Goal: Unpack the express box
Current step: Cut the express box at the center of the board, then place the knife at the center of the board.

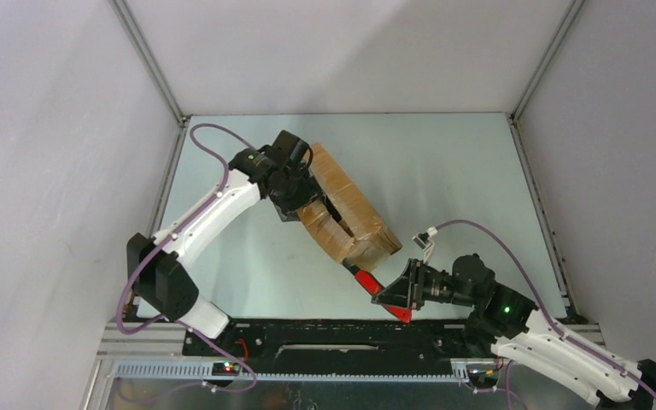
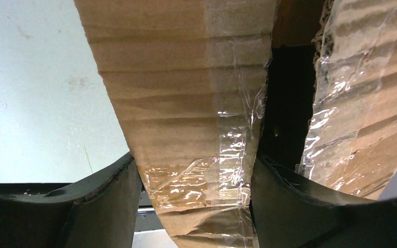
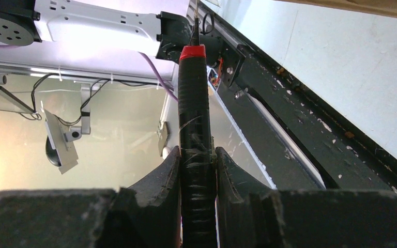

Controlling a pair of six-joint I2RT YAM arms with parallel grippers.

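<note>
pinching a taped flap of the express box (image 1: 348, 211), left of centre toward the far side of the counter (image 1: 453, 171), with the left end effector (image 2: 196, 181); squeezing a black-handled, red-collared tool (image 3: 194, 103) in the right end effector (image 3: 197, 165), just beside the box's near-right corner.

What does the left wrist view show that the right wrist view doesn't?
Left wrist only: the left gripper clamped on a taped flap of the express box, with a dark open gap beside it. Right wrist only: the right gripper shut on a black, red-collared tool. Both: the pale table and some box cardboard.
</note>
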